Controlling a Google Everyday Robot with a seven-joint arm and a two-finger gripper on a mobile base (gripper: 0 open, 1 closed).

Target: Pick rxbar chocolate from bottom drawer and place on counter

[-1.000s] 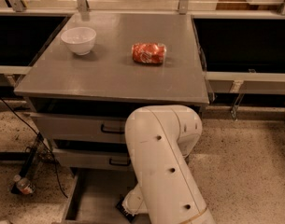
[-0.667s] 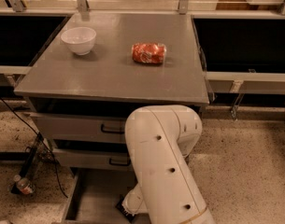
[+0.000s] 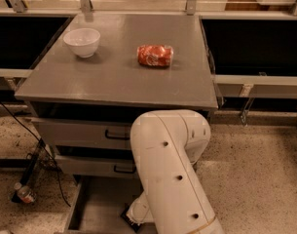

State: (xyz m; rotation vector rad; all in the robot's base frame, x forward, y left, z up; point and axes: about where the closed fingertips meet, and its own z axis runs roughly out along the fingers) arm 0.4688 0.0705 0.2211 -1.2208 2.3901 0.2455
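The bottom drawer (image 3: 97, 206) stands pulled open at the foot of the grey cabinet, and its flat grey inside shows. My white arm (image 3: 170, 169) reaches down into it from the right. My gripper (image 3: 136, 215) is low inside the drawer, mostly hidden behind the arm. A small black edge (image 3: 127, 218) shows at the gripper's tip. I cannot tell whether it is the rxbar chocolate or part of the gripper. The counter (image 3: 114, 77) is the broad grey top above.
A white bowl (image 3: 82, 42) and a red-orange soda can (image 3: 155, 55) lie on the counter. Two shallower drawers with black handles (image 3: 118, 135) sit slightly open above the bottom one. A bottle (image 3: 24, 194) and cables lie on the floor at the left.
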